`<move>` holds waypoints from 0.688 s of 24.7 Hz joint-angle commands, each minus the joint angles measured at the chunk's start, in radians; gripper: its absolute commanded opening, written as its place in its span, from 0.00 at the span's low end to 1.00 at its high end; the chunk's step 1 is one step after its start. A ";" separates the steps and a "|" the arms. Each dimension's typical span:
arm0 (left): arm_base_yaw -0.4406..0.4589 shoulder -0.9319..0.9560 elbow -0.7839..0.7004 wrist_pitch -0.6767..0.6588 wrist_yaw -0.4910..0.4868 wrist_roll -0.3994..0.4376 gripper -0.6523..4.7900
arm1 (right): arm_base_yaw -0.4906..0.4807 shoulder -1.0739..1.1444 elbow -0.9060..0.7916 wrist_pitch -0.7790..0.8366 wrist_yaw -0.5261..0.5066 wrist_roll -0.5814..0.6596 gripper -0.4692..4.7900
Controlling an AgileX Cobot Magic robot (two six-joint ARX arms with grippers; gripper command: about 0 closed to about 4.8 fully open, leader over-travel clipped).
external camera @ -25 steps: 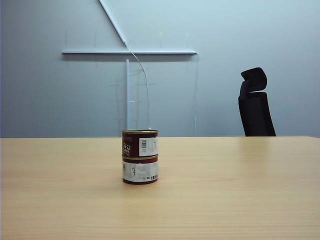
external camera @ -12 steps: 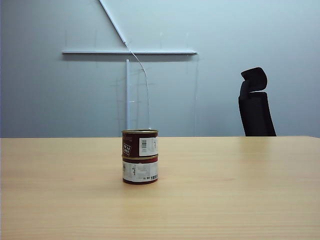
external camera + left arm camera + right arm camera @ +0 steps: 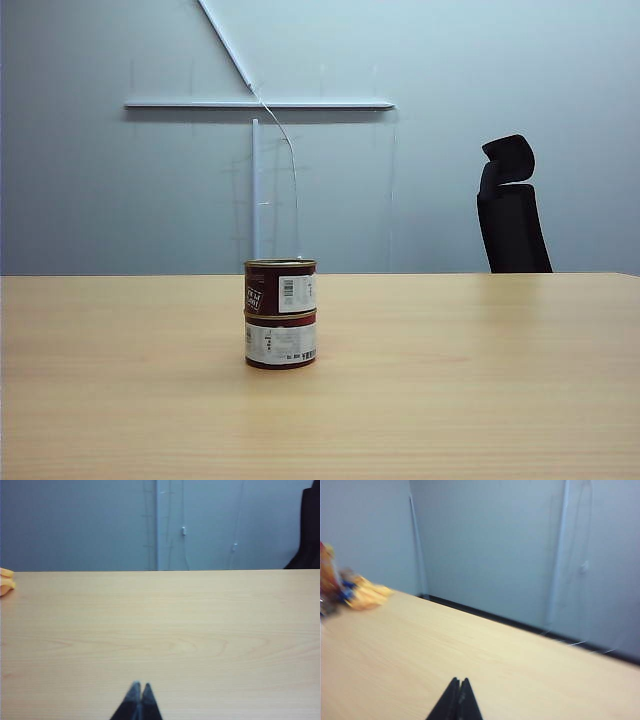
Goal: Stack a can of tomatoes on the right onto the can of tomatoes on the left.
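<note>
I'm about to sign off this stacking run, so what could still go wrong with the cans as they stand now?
The upper dark red tomato can rests on the lower dark red tomato can unheld, so a knock to the wooden table could topple it. The shut left gripper and shut right gripper are both clear of the stack. The blurred right wrist view suggests motion, so a stray sweep is a smaller risk.

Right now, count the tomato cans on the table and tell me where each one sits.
2. The lower can stands on the table left of centre; the upper can sits squarely on top of it. No others visible.
</note>
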 commanded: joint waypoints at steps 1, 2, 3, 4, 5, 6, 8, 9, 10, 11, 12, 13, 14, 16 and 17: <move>-0.001 0.000 0.003 0.002 0.002 0.000 0.12 | -0.047 -0.106 -0.121 -0.050 0.006 -0.190 0.08; -0.001 0.000 0.003 0.000 0.002 0.000 0.12 | -0.067 -0.144 -0.166 -0.040 0.005 -0.196 0.08; -0.001 0.000 0.003 -0.003 0.002 0.000 0.12 | -0.095 -0.197 -0.229 -0.023 0.006 -0.193 0.08; -0.001 0.000 0.003 -0.003 0.002 0.000 0.12 | -0.116 -0.247 -0.283 -0.012 0.006 -0.191 0.08; -0.001 0.000 0.003 -0.003 0.002 0.000 0.12 | -0.150 -0.350 -0.391 0.009 0.008 -0.177 0.08; -0.001 0.000 0.003 -0.003 0.002 0.001 0.12 | -0.166 -0.408 -0.456 0.030 0.020 -0.162 0.08; 0.000 0.000 0.003 -0.003 0.002 0.000 0.12 | -0.187 -0.514 -0.551 0.057 0.053 -0.114 0.08; 0.000 0.000 0.003 -0.004 0.002 0.000 0.12 | -0.196 -0.556 -0.584 0.056 0.055 -0.094 0.08; 0.000 0.000 0.003 -0.003 0.002 0.000 0.12 | -0.209 -0.596 -0.613 0.055 0.056 -0.077 0.08; 0.000 0.000 0.003 -0.003 0.002 0.000 0.12 | -0.228 -0.641 -0.644 0.054 0.060 -0.055 0.08; 0.000 0.000 0.003 -0.003 0.002 0.000 0.12 | -0.244 -0.673 -0.665 0.053 0.064 -0.037 0.08; 0.000 0.000 0.003 -0.003 0.002 0.000 0.12 | -0.259 -0.698 -0.682 0.052 0.068 -0.023 0.08; 0.000 0.000 0.003 -0.003 0.002 0.000 0.12 | -0.277 -0.723 -0.697 0.050 0.074 -0.005 0.08; 0.000 0.000 0.003 -0.003 0.002 0.000 0.12 | -0.312 -0.778 -0.711 0.010 0.074 0.006 0.08; 0.000 0.000 0.003 -0.003 0.002 0.000 0.12 | -0.319 -0.793 -0.711 -0.012 0.074 0.005 0.08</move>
